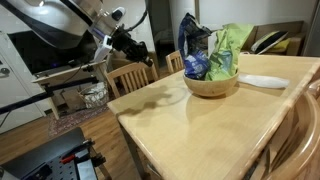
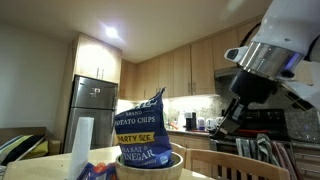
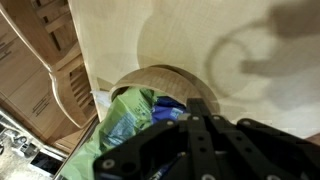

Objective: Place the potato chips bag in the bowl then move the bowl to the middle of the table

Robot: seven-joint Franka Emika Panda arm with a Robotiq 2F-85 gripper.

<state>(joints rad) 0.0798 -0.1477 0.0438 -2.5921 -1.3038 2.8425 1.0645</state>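
Observation:
The wooden bowl [image 1: 212, 87] stands on the table [image 1: 190, 135] toward its far end. The dark blue potato chips bag [image 1: 191, 45] stands upright in it, next to a light green bag [image 1: 229, 44]. The blue bag [image 2: 143, 128] and bowl [image 2: 152, 166] also show in the exterior view from low down. In the wrist view the bowl rim [image 3: 150, 74], green bag [image 3: 128, 116] and blue bag [image 3: 170, 106] lie below me. My gripper [image 1: 131, 46] [image 2: 228, 124] [image 3: 200, 106] hangs above and to the side of the bowl. Its fingers are together and hold nothing.
A flat white plate-like object [image 1: 263, 81] lies on the table beside the bowl. Wooden chairs [image 1: 130, 78] stand along the table's edge. A white roll [image 2: 82, 150] stands near the bowl. Kitchen cabinets and a fridge [image 2: 92, 100] are behind.

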